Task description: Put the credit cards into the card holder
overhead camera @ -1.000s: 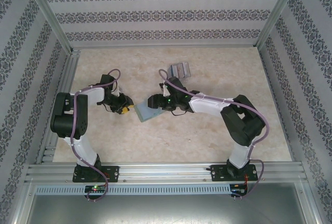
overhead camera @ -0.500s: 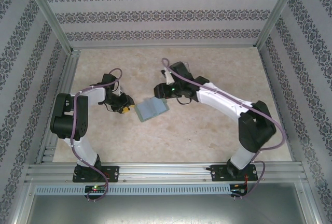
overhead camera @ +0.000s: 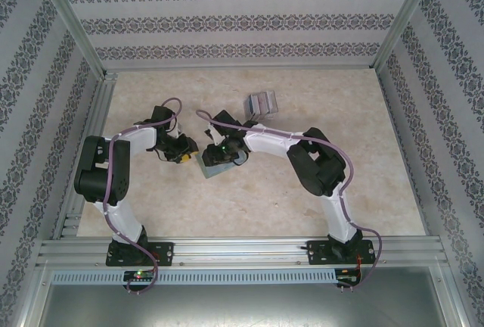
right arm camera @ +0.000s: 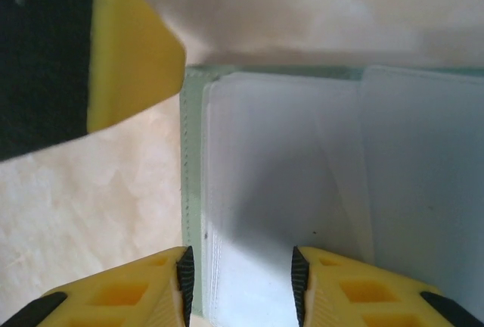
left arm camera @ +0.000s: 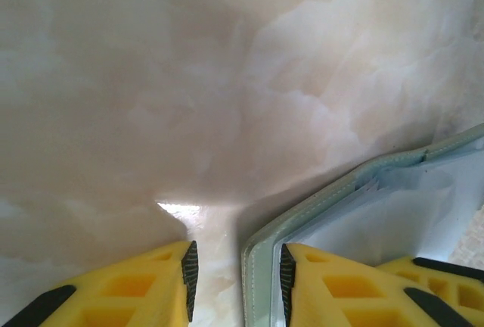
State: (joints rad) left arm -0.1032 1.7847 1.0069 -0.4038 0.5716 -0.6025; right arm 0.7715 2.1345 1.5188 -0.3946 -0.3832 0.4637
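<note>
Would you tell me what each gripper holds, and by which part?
Nothing clearly: the left gripper straddles the rim of the card holder with a gap; the right gripper straddles the edge of its clear pocket, grip unclear.

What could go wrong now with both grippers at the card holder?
The left gripper straddles only the card holder's rim, so it may slip free. The right gripper sits close beside the left one's finger; they could collide. Releasing it to fetch the credit cards might let it fold shut.

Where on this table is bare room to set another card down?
Bare: right side, between the right arm and the wall; also the near strip before the arm bases. Crowded: centre-left, around the card holder, with the credit cards behind.
</note>
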